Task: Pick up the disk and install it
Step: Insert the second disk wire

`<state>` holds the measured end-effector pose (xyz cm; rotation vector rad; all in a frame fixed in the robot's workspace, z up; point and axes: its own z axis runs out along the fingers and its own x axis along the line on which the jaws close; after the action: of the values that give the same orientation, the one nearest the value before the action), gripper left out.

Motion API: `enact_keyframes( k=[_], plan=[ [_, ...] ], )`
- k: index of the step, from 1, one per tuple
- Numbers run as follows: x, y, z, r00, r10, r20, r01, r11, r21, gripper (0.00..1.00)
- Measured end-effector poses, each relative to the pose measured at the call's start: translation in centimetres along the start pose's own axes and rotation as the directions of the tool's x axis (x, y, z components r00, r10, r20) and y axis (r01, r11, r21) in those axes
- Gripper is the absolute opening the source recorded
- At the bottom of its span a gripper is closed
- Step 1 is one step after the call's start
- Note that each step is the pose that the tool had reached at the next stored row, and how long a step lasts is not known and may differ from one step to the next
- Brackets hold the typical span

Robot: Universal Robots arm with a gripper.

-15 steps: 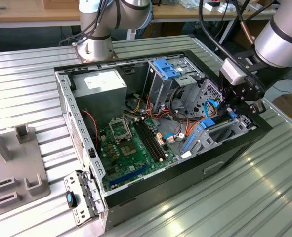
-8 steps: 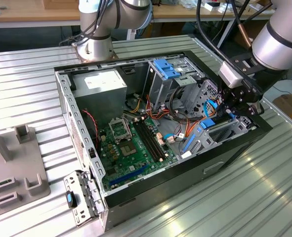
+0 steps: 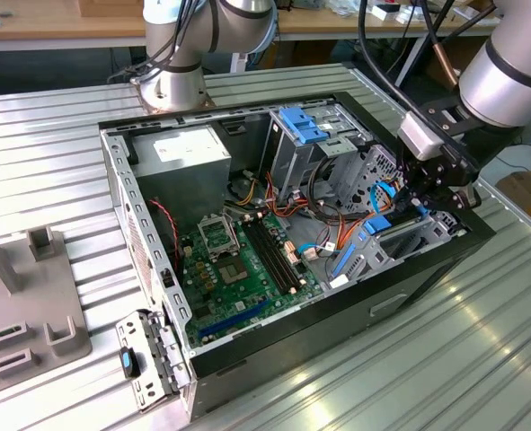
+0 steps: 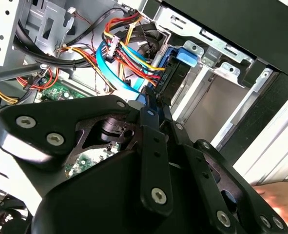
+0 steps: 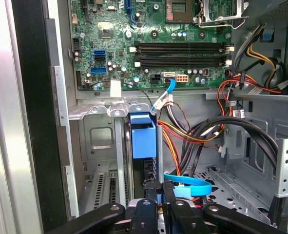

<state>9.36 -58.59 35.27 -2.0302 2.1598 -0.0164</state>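
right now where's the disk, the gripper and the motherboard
disk (image 5: pixel 143 141): first wrist view, on its blue end tab
gripper (image 5: pixel 161 192): first wrist view, between its fingertips
motherboard (image 3: pixel 238 269): exterior view, on the green board

Exterior view high above open case (image 3: pixel 247 359), both wrist views close inside, sharing drive bay cables (image 5: pixel 192 136)

Reaching down from the exterior view's right, wrist angled steeply, gripper (image 3: pixel 424 199) near the case's rim. Black fingers (image 5: pixel 152 207) drawn close together in both wrist views, pinched on the disk's (image 5: pixel 144 140) blue rail.
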Motion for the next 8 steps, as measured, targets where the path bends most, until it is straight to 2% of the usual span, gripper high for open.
enact_keyframes(
  k=[5, 8],
  plan=[
    [0.20, 0.01, 0.18, 1.0000, 0.000, 0.0000, 0.000, 1.0000, -0.0001, 0.17],
    [0.25, 0.06, 0.58, 1.0000, 0.000, 0.0001, 0.000, 1.0000, 0.0000, 0.17]
  ],
)
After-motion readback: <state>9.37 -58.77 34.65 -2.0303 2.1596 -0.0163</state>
